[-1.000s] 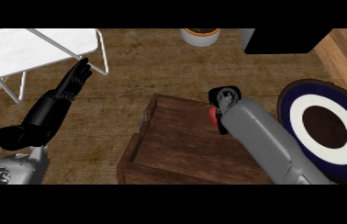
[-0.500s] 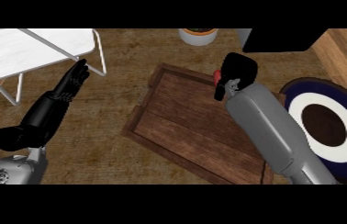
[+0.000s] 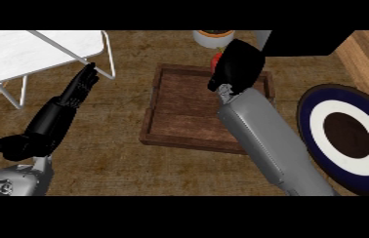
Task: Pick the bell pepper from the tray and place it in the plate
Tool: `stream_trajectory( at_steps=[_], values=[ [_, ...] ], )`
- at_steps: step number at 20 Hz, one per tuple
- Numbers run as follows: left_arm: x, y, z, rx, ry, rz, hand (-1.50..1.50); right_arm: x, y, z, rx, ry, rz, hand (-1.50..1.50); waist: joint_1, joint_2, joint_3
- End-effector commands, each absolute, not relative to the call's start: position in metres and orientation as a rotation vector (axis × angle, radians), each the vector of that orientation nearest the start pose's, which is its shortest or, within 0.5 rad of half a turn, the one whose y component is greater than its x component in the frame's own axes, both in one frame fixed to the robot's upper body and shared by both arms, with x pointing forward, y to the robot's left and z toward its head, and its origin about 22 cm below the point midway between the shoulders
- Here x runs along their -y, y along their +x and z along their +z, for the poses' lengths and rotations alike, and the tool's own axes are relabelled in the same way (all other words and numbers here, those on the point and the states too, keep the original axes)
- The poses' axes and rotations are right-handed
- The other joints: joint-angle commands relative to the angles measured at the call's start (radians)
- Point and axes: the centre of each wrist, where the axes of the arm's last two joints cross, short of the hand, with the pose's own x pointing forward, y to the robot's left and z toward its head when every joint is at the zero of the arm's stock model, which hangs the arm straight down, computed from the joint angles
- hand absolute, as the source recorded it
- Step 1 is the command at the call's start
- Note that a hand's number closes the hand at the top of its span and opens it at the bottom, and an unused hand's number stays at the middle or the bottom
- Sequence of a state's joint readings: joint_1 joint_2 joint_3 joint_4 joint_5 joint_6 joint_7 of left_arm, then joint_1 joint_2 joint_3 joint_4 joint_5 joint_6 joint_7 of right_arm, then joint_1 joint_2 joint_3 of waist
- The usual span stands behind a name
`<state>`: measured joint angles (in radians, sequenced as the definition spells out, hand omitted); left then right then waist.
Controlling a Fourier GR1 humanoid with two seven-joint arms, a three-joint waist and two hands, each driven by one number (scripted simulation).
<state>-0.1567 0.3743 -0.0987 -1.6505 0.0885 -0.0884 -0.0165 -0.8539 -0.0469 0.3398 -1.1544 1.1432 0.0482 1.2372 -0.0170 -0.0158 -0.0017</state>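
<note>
The red bell pepper [image 3: 215, 60] shows only as a small red patch at the left of my right hand [image 3: 239, 66], whose fingers curl round it and hide most of it. The hand hangs over the far right corner of the brown wooden tray [image 3: 180, 115], with its grey forearm crossing the tray's right side. The plate [image 3: 317, 129], with a navy rim, a white ring and a dark centre, lies to the right of the tray and is partly cut off by the view's edge. My left hand [image 3: 75, 88] rests open at the left, fingers straight.
A white wire-framed rack [image 3: 51, 49] fills the upper left. A small round pot [image 3: 214, 37] stands just beyond the tray. A black box [image 3: 302, 42] sits at the upper right, beside a light wooden edge [image 3: 357, 54].
My right hand has moved away from me with the pepper, and the tray has shifted and turned. The left hand has stayed put.
</note>
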Motion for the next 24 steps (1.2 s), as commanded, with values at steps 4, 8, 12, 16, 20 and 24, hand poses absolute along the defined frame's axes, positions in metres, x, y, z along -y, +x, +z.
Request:
stream_trajectory(
  at_steps=[4, 8, 12, 16, 20, 24],
  values=[
    [-0.274, 0.27, 0.07, 1.745, 0.04, -0.429, 0.0, 0.059, 0.361, 0.162, 0.848, -1.522, 0.229, 1.5, -0.012, -0.003, -0.001],
    [-0.29, 0.271, 0.087, 1.744, 0.066, -0.433, 0.0, 0.079, 0.351, 0.16, 0.824, -1.617, 0.131, 1.5, -0.02, -0.006, 0.001],
    [-0.266, 0.271, 0.077, 1.762, 0.04, -0.433, 0.0, 0.092, 0.344, 0.168, 0.77, -1.671, 0.08, 1.5, -0.013, 0.001, 0.001],
    [-0.265, 0.272, 0.068, 1.773, 0.037, -0.418, 0.0, 0.115, 0.33, 0.171, 0.766, -1.666, -0.002, 1.5, -0.012, 0.006, 0.001],
    [-0.278, 0.267, 0.073, 1.766, 0.03, -0.436, 0.0, 0.172, 0.329, 0.147, 0.761, -1.69, -0.072, 1.5, 0.003, 0.013, 0.002],
    [-0.278, 0.257, 0.07, 1.773, 0.019, -0.457, 0.0, 0.201, 0.314, 0.152, 0.832, -1.7, -0.168, 1.5, 0.013, 0.013, 0.002]
  ],
)
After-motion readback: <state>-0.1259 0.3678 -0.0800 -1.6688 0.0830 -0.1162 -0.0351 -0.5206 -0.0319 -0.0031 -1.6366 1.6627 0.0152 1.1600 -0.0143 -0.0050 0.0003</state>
